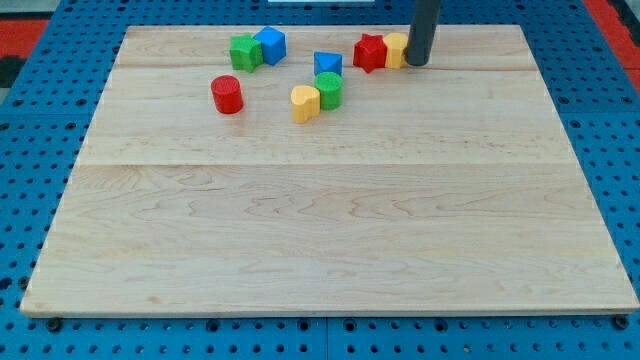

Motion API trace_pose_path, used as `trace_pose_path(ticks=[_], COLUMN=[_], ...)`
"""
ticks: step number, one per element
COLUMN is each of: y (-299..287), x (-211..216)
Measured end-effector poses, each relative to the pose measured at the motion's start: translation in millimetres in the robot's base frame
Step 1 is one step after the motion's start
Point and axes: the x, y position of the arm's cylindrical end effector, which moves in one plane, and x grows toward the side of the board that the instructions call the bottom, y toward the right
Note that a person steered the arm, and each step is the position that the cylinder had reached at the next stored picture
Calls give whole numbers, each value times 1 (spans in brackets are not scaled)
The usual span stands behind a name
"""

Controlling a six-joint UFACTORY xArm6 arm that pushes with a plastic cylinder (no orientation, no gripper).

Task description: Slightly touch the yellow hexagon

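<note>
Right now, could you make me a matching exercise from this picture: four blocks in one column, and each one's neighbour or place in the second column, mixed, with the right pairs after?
Column one:
1. yellow hexagon
2. red cylinder
3. blue cube
4. yellow heart-shaped block

Column two:
A. stands alone, touching no other block
B. right beside my tip, with the red star on its other side
C. against the green block, below the blue triangle
D. next to the green block near the view's top left

Pairs: 1-B, 2-A, 3-D, 4-C
</note>
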Motion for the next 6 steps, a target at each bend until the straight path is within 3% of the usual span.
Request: trace_pose_path(ticks=[2,3,4,5,6], y=[25,25,-44,-72,0], x=[-62,-72,-72,-69,-68])
